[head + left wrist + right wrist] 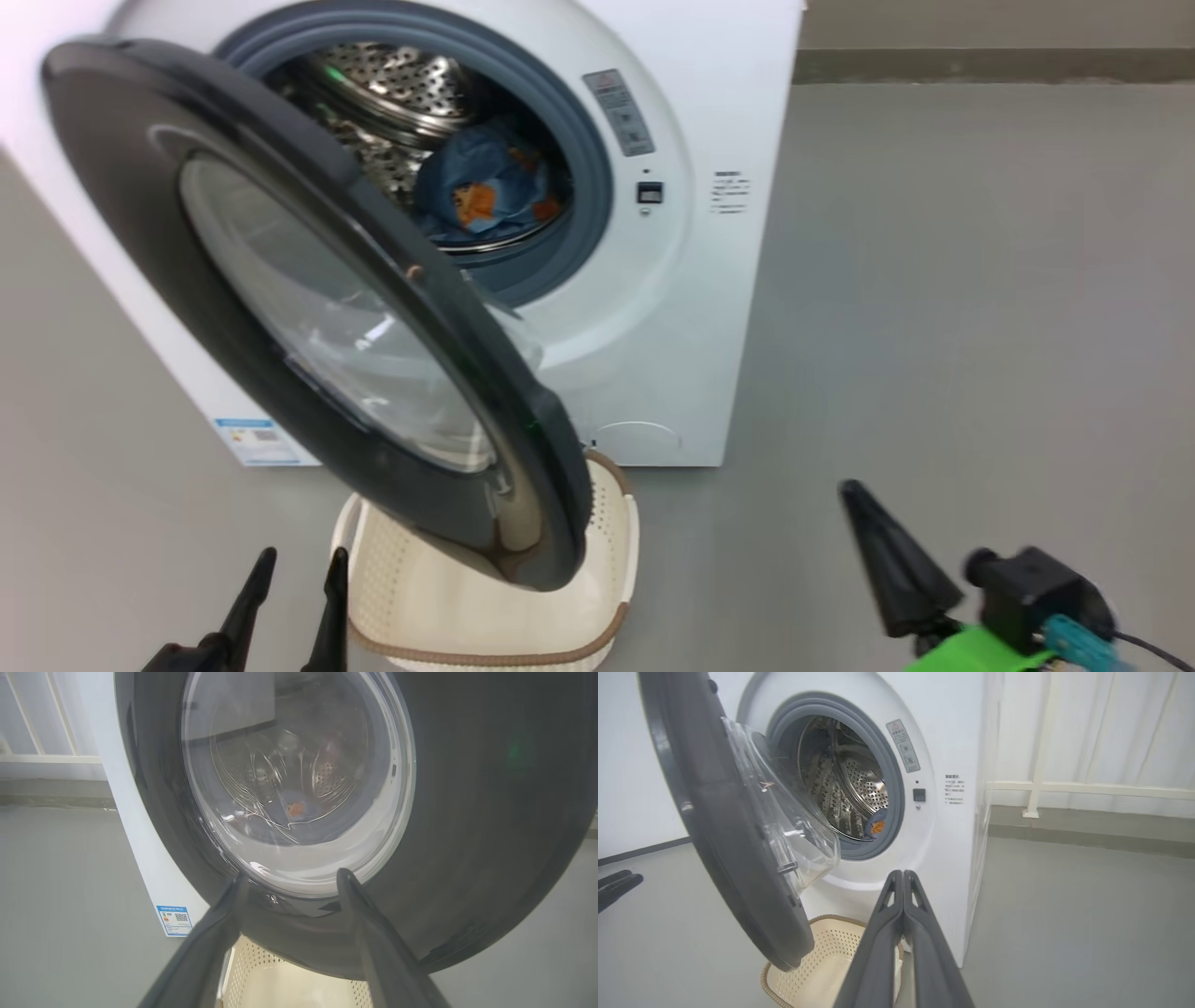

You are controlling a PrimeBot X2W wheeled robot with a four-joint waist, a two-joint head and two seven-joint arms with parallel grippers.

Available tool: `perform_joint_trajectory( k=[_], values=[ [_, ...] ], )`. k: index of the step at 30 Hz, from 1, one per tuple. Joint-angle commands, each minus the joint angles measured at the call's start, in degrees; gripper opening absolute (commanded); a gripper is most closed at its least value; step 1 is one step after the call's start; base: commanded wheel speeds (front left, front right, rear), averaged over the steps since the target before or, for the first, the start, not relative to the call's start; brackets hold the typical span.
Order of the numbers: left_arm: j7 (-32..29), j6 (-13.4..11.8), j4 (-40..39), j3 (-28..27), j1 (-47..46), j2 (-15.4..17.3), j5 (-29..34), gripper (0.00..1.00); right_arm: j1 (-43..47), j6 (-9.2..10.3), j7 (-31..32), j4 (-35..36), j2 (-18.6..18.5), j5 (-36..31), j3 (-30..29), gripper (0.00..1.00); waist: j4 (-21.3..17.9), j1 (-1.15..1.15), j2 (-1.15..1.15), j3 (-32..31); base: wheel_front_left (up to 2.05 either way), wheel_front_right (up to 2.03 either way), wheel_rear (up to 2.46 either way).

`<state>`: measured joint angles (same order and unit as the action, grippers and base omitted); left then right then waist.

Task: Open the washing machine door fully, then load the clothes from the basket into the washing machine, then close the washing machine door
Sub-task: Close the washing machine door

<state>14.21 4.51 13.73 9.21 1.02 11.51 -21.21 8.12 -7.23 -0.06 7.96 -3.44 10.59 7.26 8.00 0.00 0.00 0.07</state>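
One job left: the clothes (485, 187) sit deep in the washing machine (691, 308), and the washing machine door (121, 168) hangs half open over the empty basket (495, 658). The left gripper (303, 555) is spread wide near the door's outer face. The right gripper (851, 490) is pinched empty, off right. A weak push here, and the door may bounce back unlatched.

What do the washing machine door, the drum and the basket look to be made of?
The washing machine door: glossy black rim, probably plastic, around a clear bowl, glass by its reflections. The drum: shiny perforated metal, likely steel. The basket: matte cream plastic with punched holes; its brown rim looks woven, material unclear.
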Motion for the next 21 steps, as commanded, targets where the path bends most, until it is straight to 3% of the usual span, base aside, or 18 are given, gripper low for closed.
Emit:
perform_joint_trajectory(
  k=[1, 10, 21],
  values=[
    [0.8, 0.2, -1.3, -1.7, -2.9, 0.5, 0.7, 1.0, -3.3, -0.25, 0.0, 1.6, -1.0, 0.6, 2.8, 0.0, 2.2, 0.0, 0.0, 0.1, 0.0, 0.0, 0.0],
    [0.8, 0.5, -1.3, -0.3, -4.5, -0.1, 1.5, 1.0, -8.9, -0.25, 0.2, -1.6, -3.2, 3.8, 14.2, 0.0, 9.1, 0.0, 0.0, 1.0, 0.0, 0.0, 0.0],
    [0.8, 1.2, -0.4, 1.2, -6.5, -0.7, 1.8, 1.0, -13.6, -0.25, -0.2, -5.9, -4.0, 7.4, 22.4, 0.0, 16.0, 0.0, 0.0, 1.7, 0.0, 0.0, 0.0]
  ],
)
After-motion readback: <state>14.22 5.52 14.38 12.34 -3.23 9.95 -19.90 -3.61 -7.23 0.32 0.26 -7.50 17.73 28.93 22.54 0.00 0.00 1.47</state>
